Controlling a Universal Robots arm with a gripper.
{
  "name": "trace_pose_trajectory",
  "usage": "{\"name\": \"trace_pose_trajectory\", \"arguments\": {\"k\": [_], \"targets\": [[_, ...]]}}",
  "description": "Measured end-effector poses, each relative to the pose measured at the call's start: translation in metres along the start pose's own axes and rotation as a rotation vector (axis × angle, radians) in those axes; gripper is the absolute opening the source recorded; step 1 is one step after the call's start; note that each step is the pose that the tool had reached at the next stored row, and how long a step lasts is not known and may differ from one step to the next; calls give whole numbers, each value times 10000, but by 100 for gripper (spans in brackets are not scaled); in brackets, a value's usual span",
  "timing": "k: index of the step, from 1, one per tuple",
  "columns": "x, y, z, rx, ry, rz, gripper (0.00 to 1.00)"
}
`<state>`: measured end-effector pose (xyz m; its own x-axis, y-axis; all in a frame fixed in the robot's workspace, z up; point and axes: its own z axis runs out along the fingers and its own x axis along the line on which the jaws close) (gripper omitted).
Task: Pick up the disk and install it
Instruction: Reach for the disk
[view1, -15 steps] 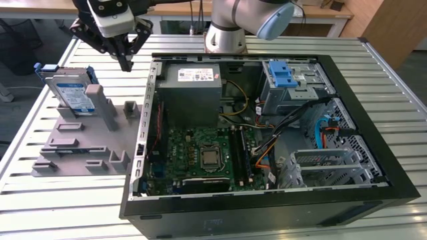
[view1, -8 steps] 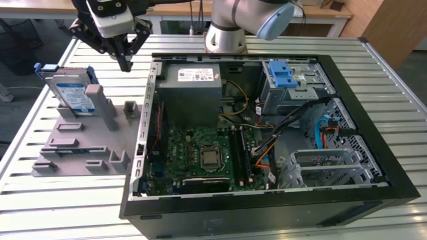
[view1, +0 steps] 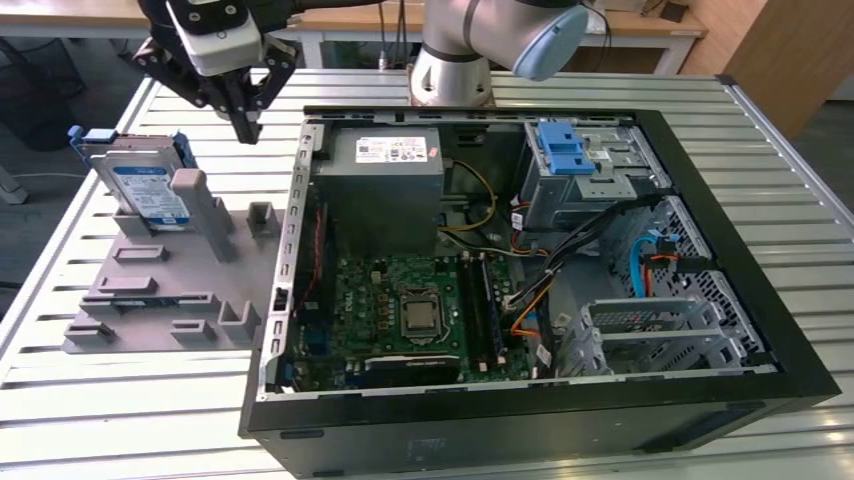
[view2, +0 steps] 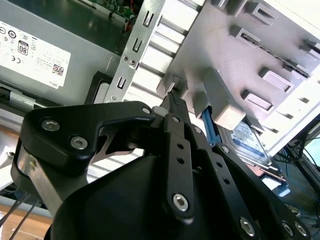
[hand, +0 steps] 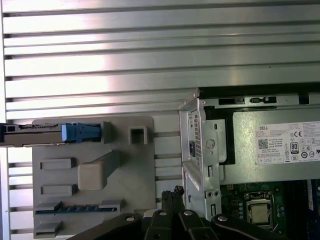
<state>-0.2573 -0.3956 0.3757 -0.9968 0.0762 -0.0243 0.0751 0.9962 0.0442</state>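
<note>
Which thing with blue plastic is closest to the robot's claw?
The disk, standing on edge in the grey holder outside the computer case, near the gripper. The metal cage with the blue latch sits inside the case, farther off.

Silver disk (view1: 140, 180) in a blue plastic carrier bracket (view1: 86, 136), standing on edge in the grey fixture (view1: 160, 300) on the slatted metal table (view1: 134, 410). At the exterior view's left, outside the open computer case (view1: 534, 430), not yet installed. Tilted slightly, blue-and-white label facing out in the exterior view, propped beside a grey upright post (view1: 190, 195) of the fixture. Same disk (hand: 30, 135) edge-on in the first wrist view: a thin strip with a blue end piece, at one corner of the fixture. Label side of the disk (view2: 250, 137) partly hidden behind a grey block in the second wrist view, blue bracket edge alongside.
</note>
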Motion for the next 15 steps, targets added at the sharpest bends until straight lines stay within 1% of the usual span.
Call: {"name": "trace_pose_trajectory", "arguments": {"k": [2,6,8,15], "targets": [[9,0,0,0,0,0,11],[71,23,0,0,-1,0,11],[86,34,0,1,2,0,11],[89,36,1,-2,1,0,11]]}}
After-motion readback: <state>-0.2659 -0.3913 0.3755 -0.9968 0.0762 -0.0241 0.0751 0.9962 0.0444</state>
